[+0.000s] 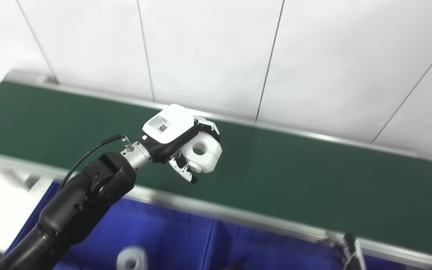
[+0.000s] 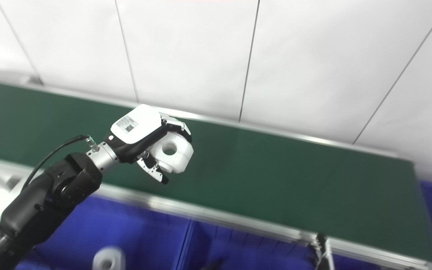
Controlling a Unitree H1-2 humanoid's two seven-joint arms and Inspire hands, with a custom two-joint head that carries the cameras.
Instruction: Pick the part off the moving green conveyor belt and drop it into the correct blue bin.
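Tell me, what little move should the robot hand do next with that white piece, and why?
Probably pull back toward the blue plastic bins and lower. The left robot hand is shut on the white plastic part with a round hole, held above the green conveyor belt, so picking looks done. A similar white part already lies in the near bin, likely the matching one.

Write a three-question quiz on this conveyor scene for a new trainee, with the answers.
1. True or false: the left hand holds a white part with a round hole.
2. Is the held part above the green conveyor belt or lying on it?
3. Multiple choice: what lies in the blue bin nearest the camera? A) a second white part B) a red block C) a screwdriver

Key: 1 true; 2 above it, lifted clear; 3 A.
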